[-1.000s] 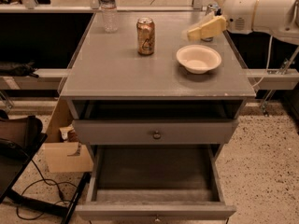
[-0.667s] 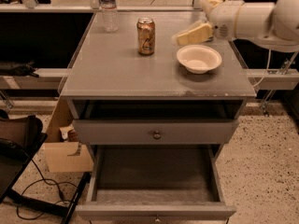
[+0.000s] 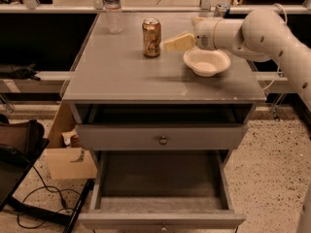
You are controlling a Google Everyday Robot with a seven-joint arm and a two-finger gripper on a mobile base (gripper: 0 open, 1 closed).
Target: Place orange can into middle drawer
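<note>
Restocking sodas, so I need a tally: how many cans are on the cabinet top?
2. The orange can stands mid-top, just beside the end effector; a second can sits at the back edge, partly hidden behind the arm.

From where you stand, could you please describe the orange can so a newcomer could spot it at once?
Look at the grey cabinet top. Near its back middle stands the can, upright, between the bottle on the left and the white bowl on the right, with the tool just to its right. It alone is copper-orange with a silver rim.
</note>
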